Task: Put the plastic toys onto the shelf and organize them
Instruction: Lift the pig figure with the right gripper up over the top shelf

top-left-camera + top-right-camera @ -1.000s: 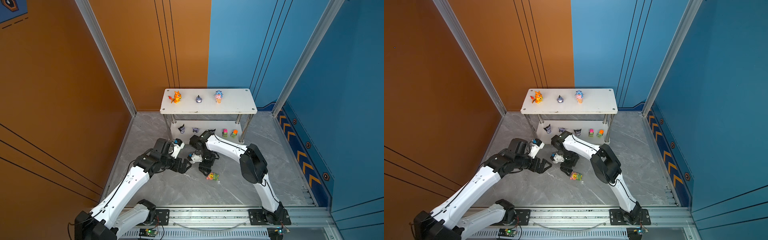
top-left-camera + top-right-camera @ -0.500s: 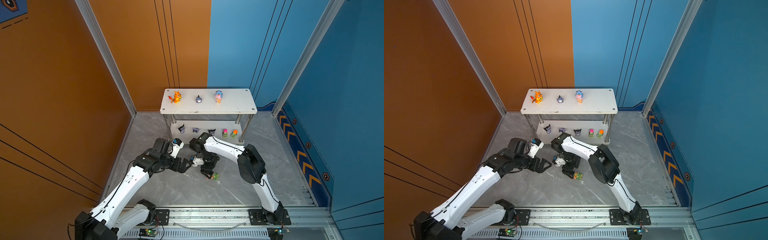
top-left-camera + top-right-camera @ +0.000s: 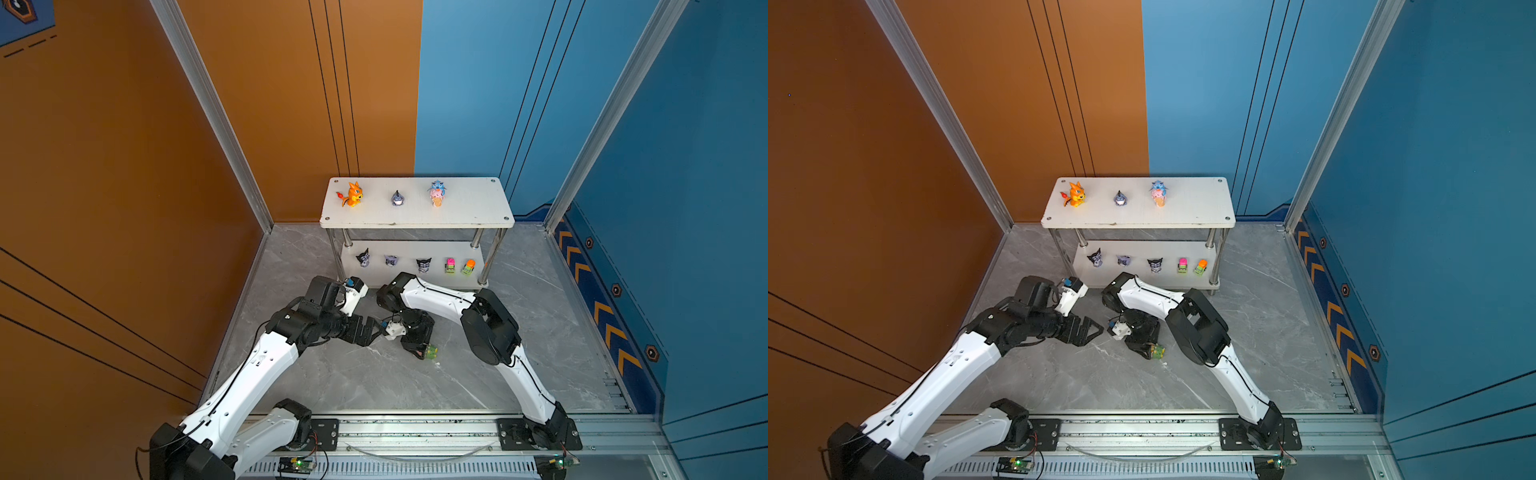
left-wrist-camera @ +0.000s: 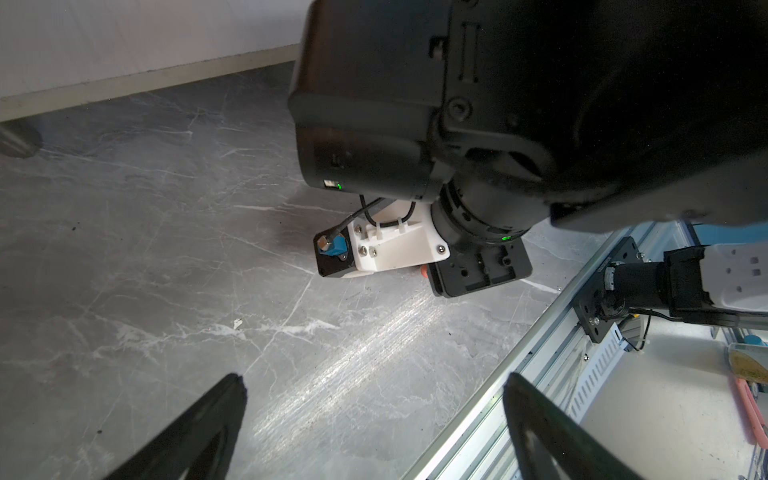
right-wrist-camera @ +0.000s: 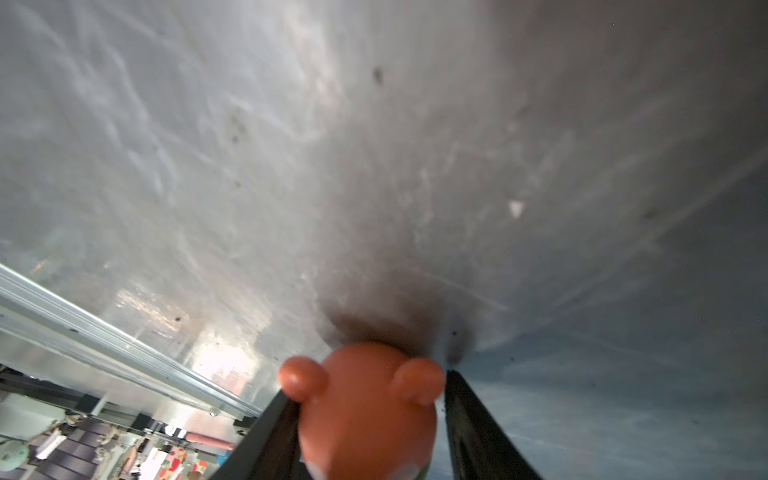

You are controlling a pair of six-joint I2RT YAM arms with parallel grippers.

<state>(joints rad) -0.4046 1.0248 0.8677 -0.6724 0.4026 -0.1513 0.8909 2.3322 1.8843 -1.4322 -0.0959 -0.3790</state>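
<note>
My right gripper [image 5: 369, 388] is down on the grey marbled stone floor [image 3: 374, 386], jaws straddling the pink round-eared plastic bear [image 5: 365, 415]. One side touches it; whether it's a firm pinch I can't tell. The angle is low, likely to catch its body. My left gripper [image 4: 374, 415] hangs spread and empty, just beside, probably to keep clear. The white two-tier chrome-legged shelf [image 3: 469, 203] at the back holds the other plastic toys [image 3: 398, 198]; the right end of its top board is bare. Orange wall [image 3: 124, 166], blue wall [image 3: 478, 104].

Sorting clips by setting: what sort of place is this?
Probably a robotics lab test cell, not a home: panel walls in aluminium posts, two robot arms bolted to a metal rail, and a small shelf staged with toys.
</note>
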